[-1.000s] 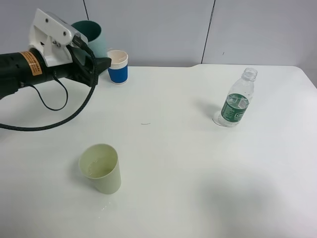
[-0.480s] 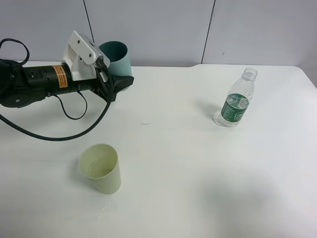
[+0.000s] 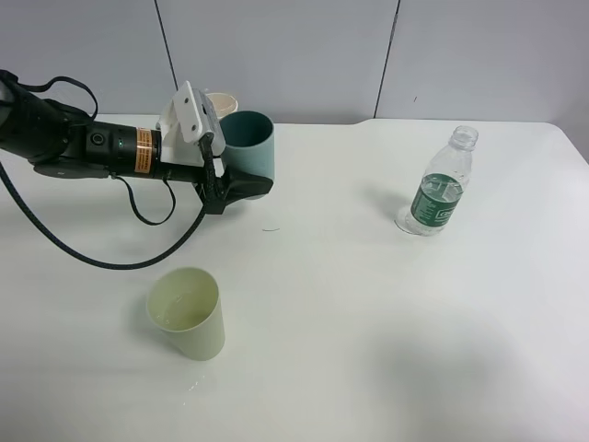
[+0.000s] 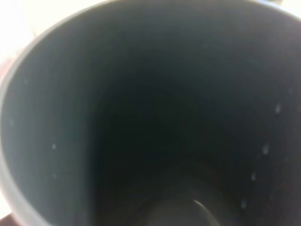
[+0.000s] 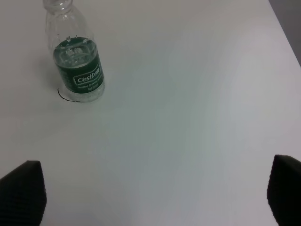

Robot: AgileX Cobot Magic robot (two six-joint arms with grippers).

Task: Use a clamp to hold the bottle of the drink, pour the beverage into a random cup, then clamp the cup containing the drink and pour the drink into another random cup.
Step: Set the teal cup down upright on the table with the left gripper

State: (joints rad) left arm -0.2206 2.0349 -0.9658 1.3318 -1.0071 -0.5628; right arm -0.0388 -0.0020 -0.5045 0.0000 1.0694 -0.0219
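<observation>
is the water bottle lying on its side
No, the bottle stands upright on the table, its open neck pointing up, well apart from both arms.

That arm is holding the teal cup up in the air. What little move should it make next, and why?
Probably lower the teal cup onto the table and let go of it. The left gripper is shut on the teal cup, which is upright and still above the table.
</observation>
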